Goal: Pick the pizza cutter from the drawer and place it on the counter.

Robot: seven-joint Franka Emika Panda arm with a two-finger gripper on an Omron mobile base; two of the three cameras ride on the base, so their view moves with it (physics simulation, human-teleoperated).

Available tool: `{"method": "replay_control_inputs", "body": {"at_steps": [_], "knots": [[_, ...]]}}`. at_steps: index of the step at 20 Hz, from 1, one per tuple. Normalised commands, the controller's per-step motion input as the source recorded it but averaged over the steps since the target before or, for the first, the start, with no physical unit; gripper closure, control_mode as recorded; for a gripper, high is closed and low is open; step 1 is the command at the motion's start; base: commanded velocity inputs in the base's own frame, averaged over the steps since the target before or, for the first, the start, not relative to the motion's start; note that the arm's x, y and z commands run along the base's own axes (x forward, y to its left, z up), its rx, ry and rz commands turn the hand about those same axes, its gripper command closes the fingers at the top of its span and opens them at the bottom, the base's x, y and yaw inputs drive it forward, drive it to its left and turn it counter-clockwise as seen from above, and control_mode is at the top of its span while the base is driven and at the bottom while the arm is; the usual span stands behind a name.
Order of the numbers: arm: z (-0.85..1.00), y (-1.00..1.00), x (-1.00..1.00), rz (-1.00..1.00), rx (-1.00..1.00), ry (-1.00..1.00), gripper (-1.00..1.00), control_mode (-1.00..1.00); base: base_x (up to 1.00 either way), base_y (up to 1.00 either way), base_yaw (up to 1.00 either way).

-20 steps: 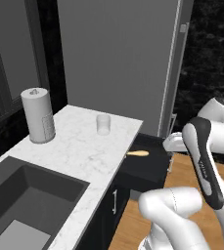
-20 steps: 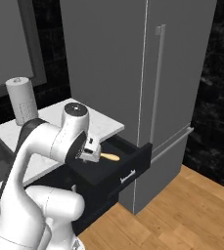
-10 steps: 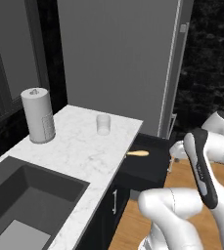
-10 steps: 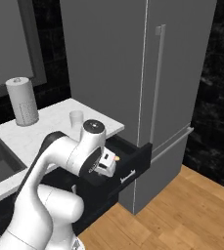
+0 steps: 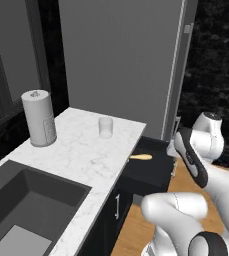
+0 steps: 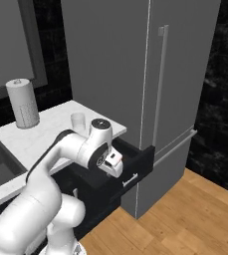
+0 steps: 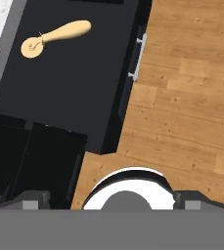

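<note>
Partly counter-hidden, the pizza cutter (image 5: pixel 140 157) lies in the drawer (image 7: pixel 74 93) (tool (image 7: pixel 111 200) spread, empty).

Left base view: from behind-left of the arm, looking forward and down over the counter (image 5: pixel 86 150) and sink (image 5: pixel 21 200) toward the open drawer (image 5: pixel 151 167). Right base view: from behind-right, wider, same counter (image 6: pixel 46 132) and drawer (image 6: pixel 135 162) from the opposite side. Hand view: close, looking straight down into the drawer (image 7: pixel 69 93), where the pizza cutter (image 7: pixel 55 36) lies, and onto the wood floor (image 7: pixel 187 97).
</note>
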Motion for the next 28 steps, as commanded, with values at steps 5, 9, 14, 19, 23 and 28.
{"method": "replay_control_inputs", "body": {"at_steps": [5,9,14,19,23,28], "knots": [[-0.25,-0.14,0.45,0.00,0.00,0.06,-1.00,-1.00,0.00,0.00,0.00],[-0.16,-0.04,0.41,0.00,0.00,0.08,-1.00,-1.00,0.00,0.00,0.00],[-0.30,-0.05,0.18,0.00,0.00,0.06,-1.00,-1.00,0.00,0.00,0.00],[-0.37,0.00,0.23,0.00,0.00,0.04,-1.00,-1.00,0.00,0.00,0.00],[-0.37,0.00,0.29,0.00,0.00,0.02,-1.00,-1.00,0.00,0.00,0.00],[-0.42,0.00,0.23,0.00,0.00,0.04,-1.00,-1.00,0.00,0.00,0.00]]}}
